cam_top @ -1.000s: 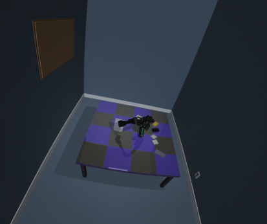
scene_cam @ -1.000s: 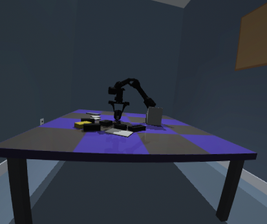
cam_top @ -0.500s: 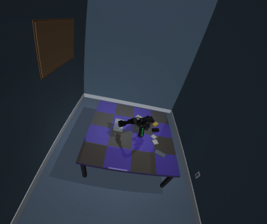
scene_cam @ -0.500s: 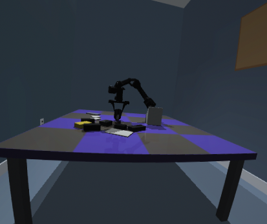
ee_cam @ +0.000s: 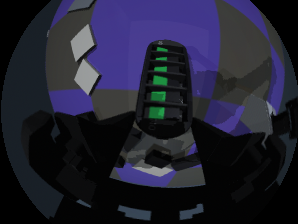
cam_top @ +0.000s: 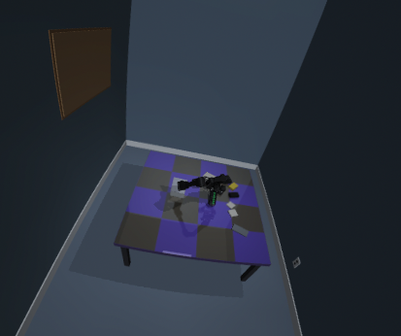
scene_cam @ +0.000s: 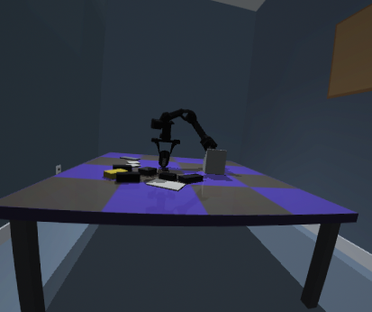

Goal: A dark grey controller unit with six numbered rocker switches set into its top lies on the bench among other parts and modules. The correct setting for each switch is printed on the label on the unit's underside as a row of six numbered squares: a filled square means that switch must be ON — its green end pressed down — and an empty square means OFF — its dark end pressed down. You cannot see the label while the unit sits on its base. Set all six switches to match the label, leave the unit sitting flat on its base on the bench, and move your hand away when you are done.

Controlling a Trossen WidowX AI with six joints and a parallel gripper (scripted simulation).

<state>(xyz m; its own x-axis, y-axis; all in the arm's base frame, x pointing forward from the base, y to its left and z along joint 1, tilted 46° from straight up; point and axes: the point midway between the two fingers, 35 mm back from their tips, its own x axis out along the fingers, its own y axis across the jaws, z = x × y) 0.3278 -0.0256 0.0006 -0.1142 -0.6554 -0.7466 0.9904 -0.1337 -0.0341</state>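
The dark grey controller unit is between the fingers of my gripper, which is shut on its near end. In the exterior view the unit hangs tilted, long end down, just above the bench. In the wrist view its switch side faces the camera, with the far end pointing away. Green ends show along the left of the switch row and dark ends on the right. Which ends are pressed is hard to tell. The underside label is hidden.
A yellow block and several black modules, such as one black block, lie on the bench. White cards and a grey plate lie nearby. A pale upright box stands by the arm.
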